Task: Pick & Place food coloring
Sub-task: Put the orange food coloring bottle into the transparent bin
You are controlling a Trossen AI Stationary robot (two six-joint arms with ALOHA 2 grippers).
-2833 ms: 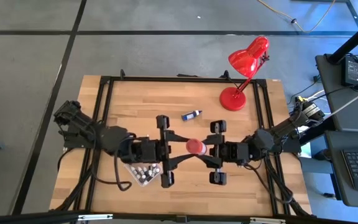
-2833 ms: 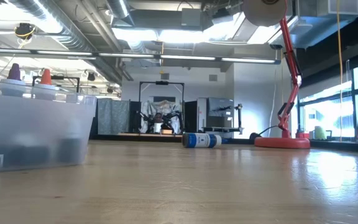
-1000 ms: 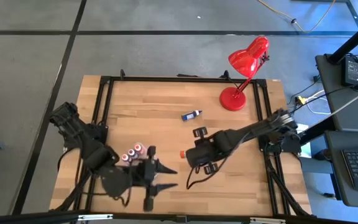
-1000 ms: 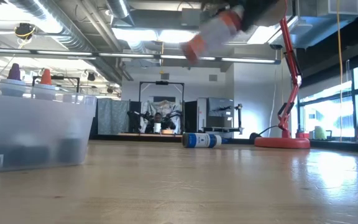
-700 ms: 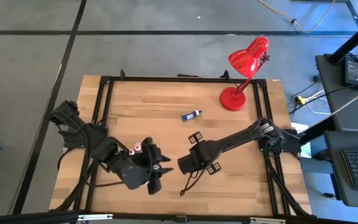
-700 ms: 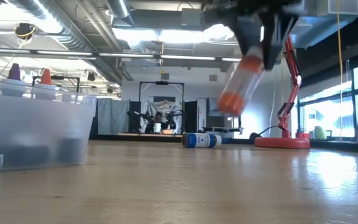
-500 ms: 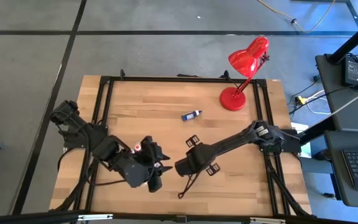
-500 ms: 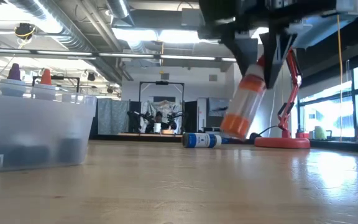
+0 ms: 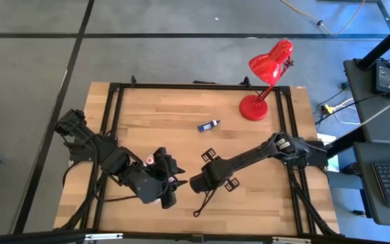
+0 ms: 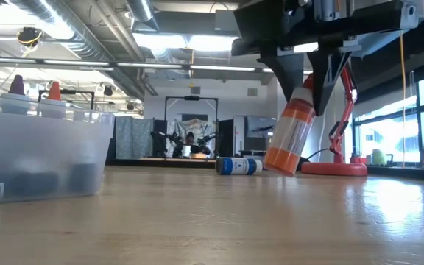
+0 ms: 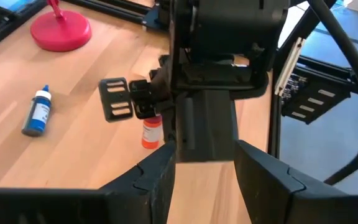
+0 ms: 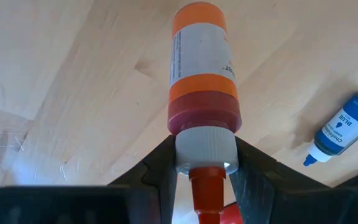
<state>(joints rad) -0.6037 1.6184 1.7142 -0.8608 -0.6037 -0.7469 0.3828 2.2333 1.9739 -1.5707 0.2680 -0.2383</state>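
Observation:
My right gripper (image 12: 206, 163) is shut on an orange-and-red food coloring bottle (image 12: 201, 74), which shows tilted under it in the low view (image 10: 291, 132) just above the wood. In the high view this gripper (image 9: 196, 183) sits mid-table and hides the bottle. My left gripper (image 11: 204, 180) is open and empty, facing the right gripper from close by (image 9: 173, 186). A blue bottle (image 9: 208, 125) lies on its side farther back. The clear tray (image 10: 43, 151) holds several bottles standing upright; a red cap (image 9: 149, 161) shows beside the left arm. My right gripper pinches the bottle by its white cap (image 12: 206, 144), at the dropper end, between its two fingers (image 12: 160, 168). It comes from above, pointing down. The bottle hangs below, tilted, orange bottom (image 10: 280, 165) lowest and close to the table; whether it touches the table I cannot tell.
A red desk lamp (image 9: 266, 71) stands at the far right corner, its base (image 10: 333, 168) on the wood. The black frame (image 9: 114, 91) runs along the table's edges. The left arm lies over the tray. Bare wood lies near the right and near edges.
My right gripper has moved mainly down, carrying the bottle from high up to just above the table. The bottle has tipped from nearly upright to a tilt. My left gripper swung from mid-table toward the tray, then held still.

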